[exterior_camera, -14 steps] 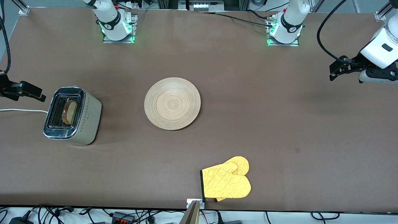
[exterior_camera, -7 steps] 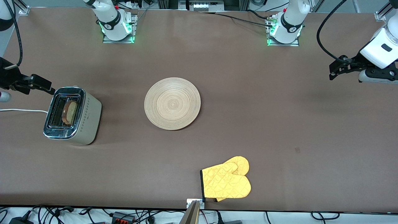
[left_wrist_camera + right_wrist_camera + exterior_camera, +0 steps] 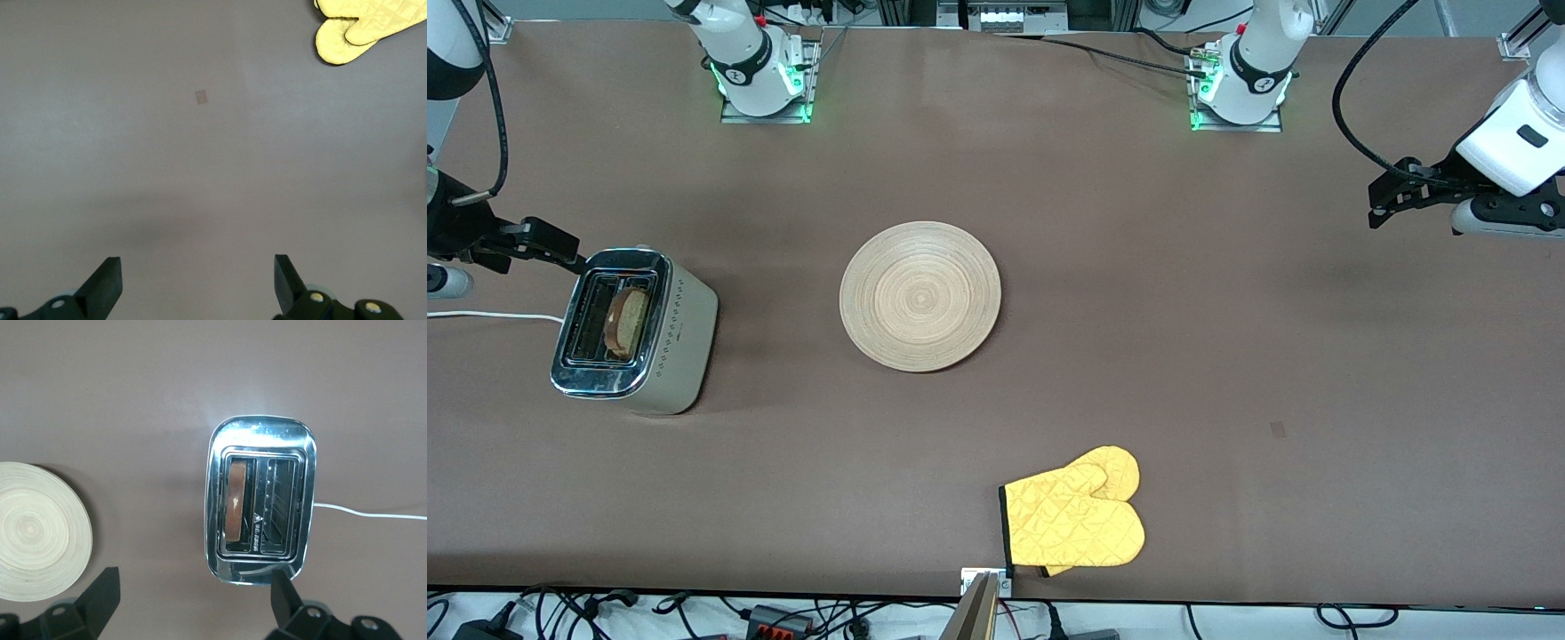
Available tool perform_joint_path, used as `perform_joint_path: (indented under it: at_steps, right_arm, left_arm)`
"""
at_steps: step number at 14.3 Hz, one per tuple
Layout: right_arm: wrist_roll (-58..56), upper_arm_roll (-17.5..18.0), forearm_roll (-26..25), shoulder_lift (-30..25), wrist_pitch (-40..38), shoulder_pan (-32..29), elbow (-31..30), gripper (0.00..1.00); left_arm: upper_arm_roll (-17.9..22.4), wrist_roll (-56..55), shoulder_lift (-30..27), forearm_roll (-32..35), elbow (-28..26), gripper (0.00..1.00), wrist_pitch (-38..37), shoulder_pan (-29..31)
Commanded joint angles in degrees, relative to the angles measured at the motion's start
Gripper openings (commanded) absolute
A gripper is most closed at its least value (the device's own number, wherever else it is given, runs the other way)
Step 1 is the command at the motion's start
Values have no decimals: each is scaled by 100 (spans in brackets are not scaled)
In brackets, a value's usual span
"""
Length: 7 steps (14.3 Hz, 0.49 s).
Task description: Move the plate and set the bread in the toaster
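Observation:
The toaster [image 3: 636, 331] stands toward the right arm's end of the table, chrome top up. The bread [image 3: 627, 322] stands in its slot on the plate's side, top edge showing. The wooden plate [image 3: 920, 296] lies bare at the table's middle. My right gripper [image 3: 551, 244] is open and empty, up in the air beside the toaster's top. Its wrist view looks down on the toaster [image 3: 260, 500], bread [image 3: 235, 503] and plate [image 3: 37, 530], between the open gripper [image 3: 193, 600]. My left gripper [image 3: 1392, 200] waits open and empty over the left arm's end; it is also open in its own wrist view [image 3: 198, 280].
A yellow oven mitt [image 3: 1074, 517] lies near the table's front edge, nearer the front camera than the plate; it shows in the left wrist view [image 3: 363, 27]. The toaster's white cord [image 3: 489, 315] runs off the table's end.
My right gripper has shifted only a little beside the toaster. The left arm, plate, bread and toaster have not moved.

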Motion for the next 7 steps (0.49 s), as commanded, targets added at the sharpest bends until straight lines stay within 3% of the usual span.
perform_joint_path:
  at_steps: [1,7]
  right_arm:
    - [17,14,-56,55,-205,-20,152,100]
    - [-1,-21,-39,37,-302,-80,170,100]
  left_arm:
    - [15,44,78,121,185,100,-139,-26]
    - [15,44,78,121,185,100,-147,-26]
